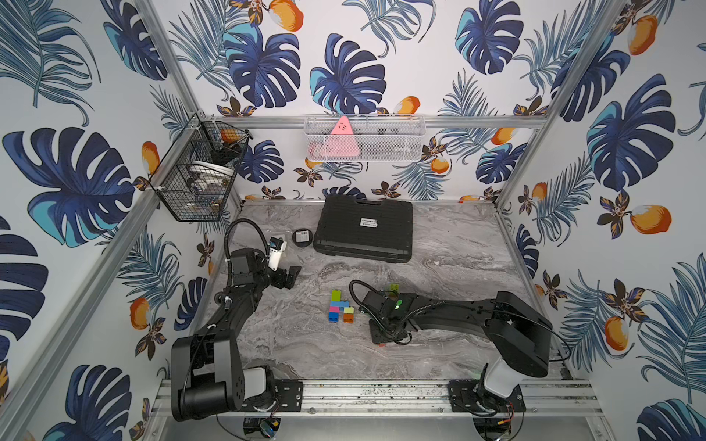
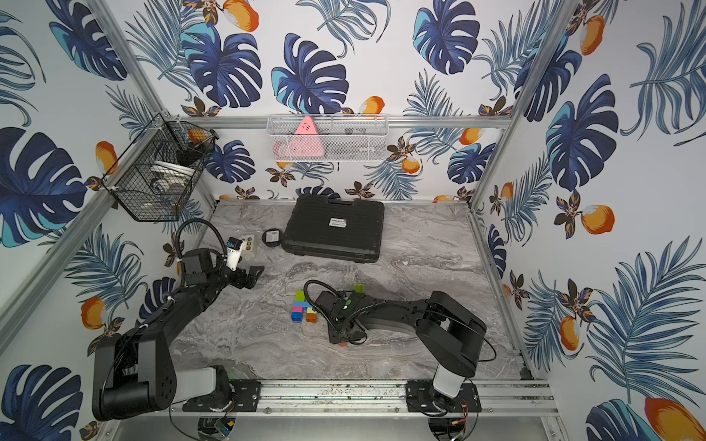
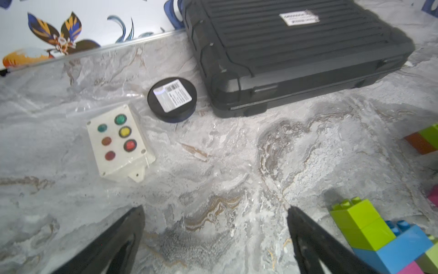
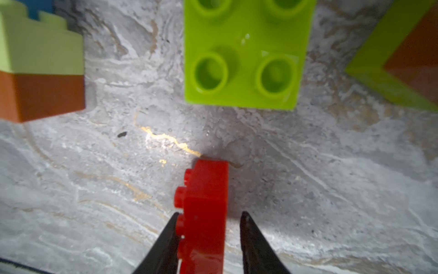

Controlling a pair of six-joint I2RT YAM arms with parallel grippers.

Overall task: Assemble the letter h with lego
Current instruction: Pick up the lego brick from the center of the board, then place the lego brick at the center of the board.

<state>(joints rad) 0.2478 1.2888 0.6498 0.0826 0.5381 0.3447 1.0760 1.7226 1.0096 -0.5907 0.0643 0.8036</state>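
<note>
Joined lego bricks (image 1: 337, 305) (image 2: 300, 304) in lime, blue and pink lie mid-table, with a lime-on-orange stack (image 1: 348, 314) beside them. Another lime and orange piece (image 1: 393, 287) lies ahead and to the right of my right gripper. My right gripper (image 4: 210, 213) straddles a red brick (image 4: 203, 201) lying on its side on the table. One finger touches its studs; a strip of table shows between the brick and the other finger. In both top views only a red sliver (image 1: 381, 344) shows under the wrist. A loose lime brick (image 4: 246, 54) sits studs up ahead. My left gripper (image 1: 288, 274) (image 3: 216, 210) hangs open and empty at the left.
A black case (image 1: 363, 231) lies at the back of the marble table, with a black round disc (image 1: 301, 236) left of it. The white button box (image 3: 118, 142) sits near the left arm. Two wire baskets (image 1: 198, 168) (image 1: 365, 139) hang on the walls.
</note>
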